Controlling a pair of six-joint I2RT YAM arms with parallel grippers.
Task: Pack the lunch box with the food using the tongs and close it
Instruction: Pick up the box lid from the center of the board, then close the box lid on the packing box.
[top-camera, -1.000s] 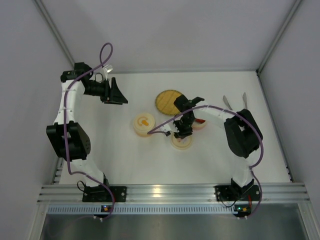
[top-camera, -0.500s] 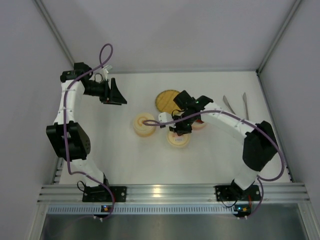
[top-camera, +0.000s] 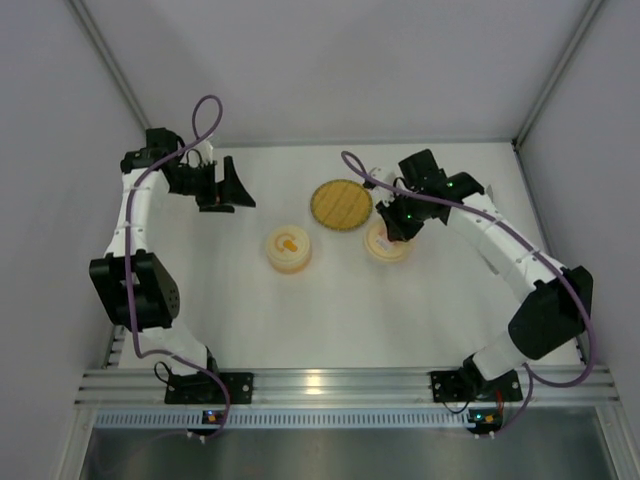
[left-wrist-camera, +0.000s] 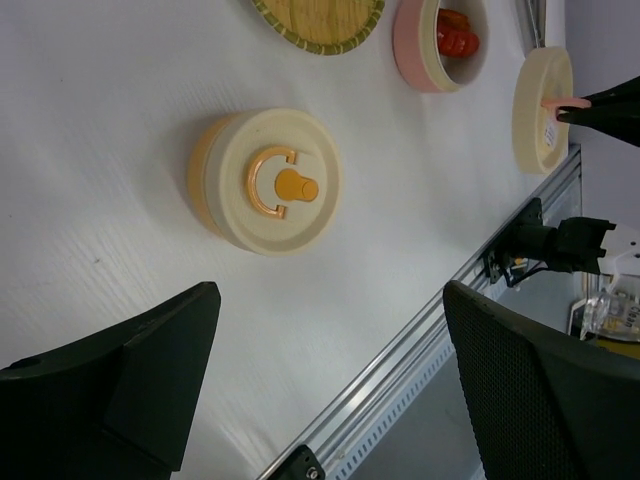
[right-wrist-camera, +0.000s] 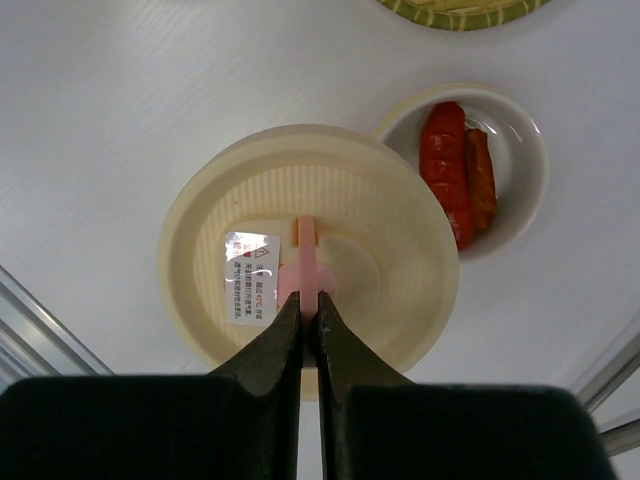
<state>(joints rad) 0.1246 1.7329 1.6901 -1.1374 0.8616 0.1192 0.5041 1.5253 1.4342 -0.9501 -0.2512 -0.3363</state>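
My right gripper (right-wrist-camera: 309, 300) is shut on the pink handle of a round cream lid (right-wrist-camera: 380, 260), which hangs off the table. In the top view this lid (top-camera: 385, 248) covers most of the pink lunch box bowl, and my right gripper (top-camera: 400, 222) is above it. The bowl (right-wrist-camera: 520, 150) holds the food, glossy red sausage pieces (right-wrist-camera: 447, 165), also seen in the left wrist view as sausages (left-wrist-camera: 457, 32). My left gripper (top-camera: 228, 185) is open and empty at the back left. The tongs seem to be a slim grey strip (left-wrist-camera: 533, 12); from above, my right arm hides them.
A second, orange box with a cream lid and orange handle (top-camera: 288, 249) stands mid-table, also in the left wrist view (left-wrist-camera: 275, 180). A woven plate (top-camera: 341, 204) lies behind it. The table's metal front rail (left-wrist-camera: 440, 330) runs along the near edge.
My right gripper shut on the cream lid's handle, lifted the lid from the front middle and carried it back and right over the pink bowl. My left gripper opened wider.
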